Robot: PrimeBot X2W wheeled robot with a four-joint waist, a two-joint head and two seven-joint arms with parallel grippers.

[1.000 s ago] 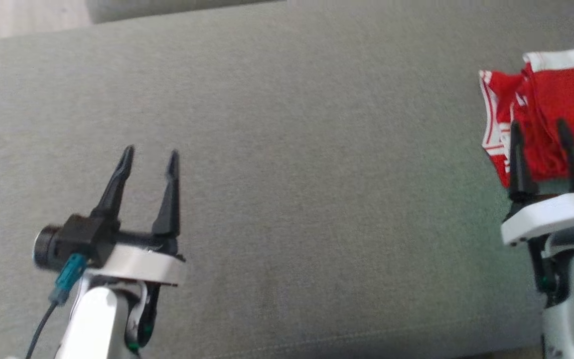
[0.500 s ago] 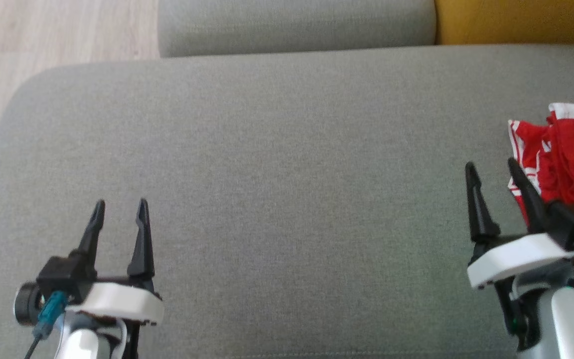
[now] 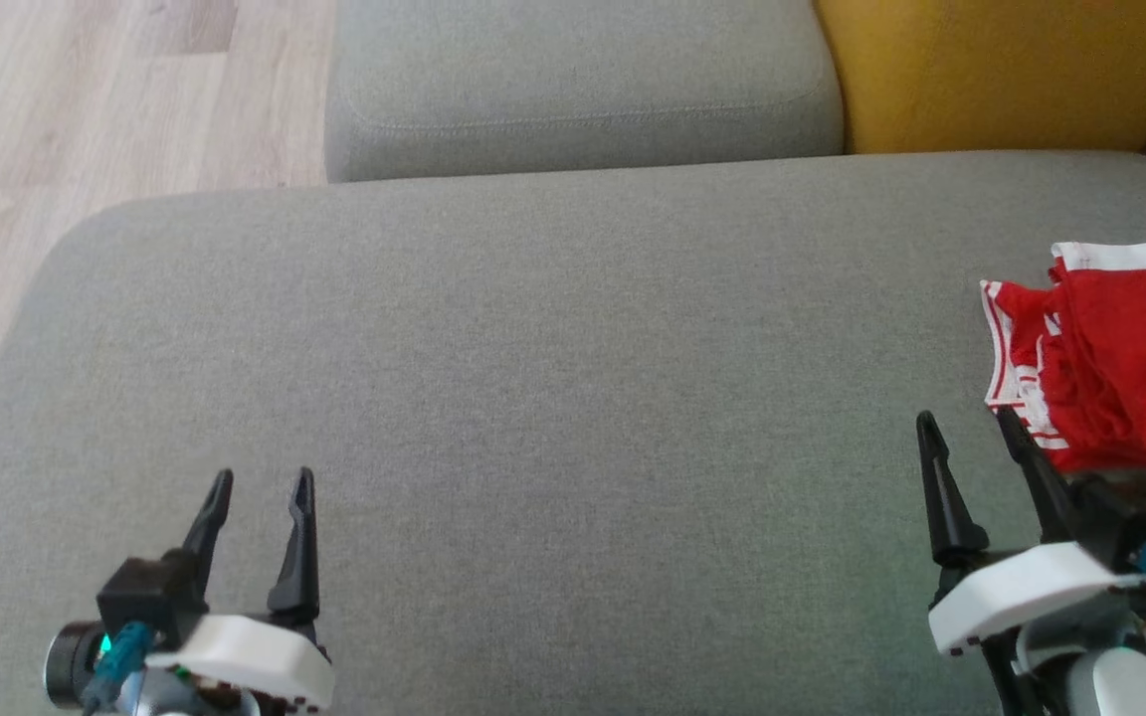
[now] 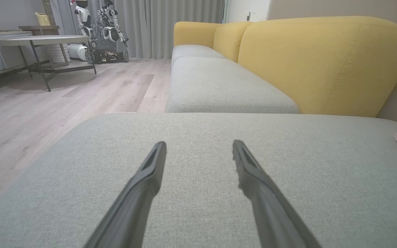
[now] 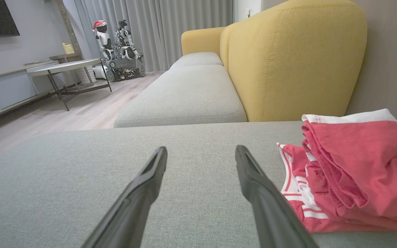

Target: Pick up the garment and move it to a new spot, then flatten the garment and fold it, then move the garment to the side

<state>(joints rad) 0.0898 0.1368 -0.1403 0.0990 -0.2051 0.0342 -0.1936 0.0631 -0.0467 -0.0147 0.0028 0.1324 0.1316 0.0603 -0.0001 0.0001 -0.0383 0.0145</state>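
Soft, even indoor light fills every view, with no hard shadows or glare. The head view is slightly soft and grainy. The wrist views stretch toward their edges, and the dark fingers blur near the bottom edge.

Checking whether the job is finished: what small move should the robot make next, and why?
Probably just draw the right gripper back to rest. The garment already seems to lie folded in layers at the right side of the cushion, and this gripper and the left gripper are both open and hold nothing.
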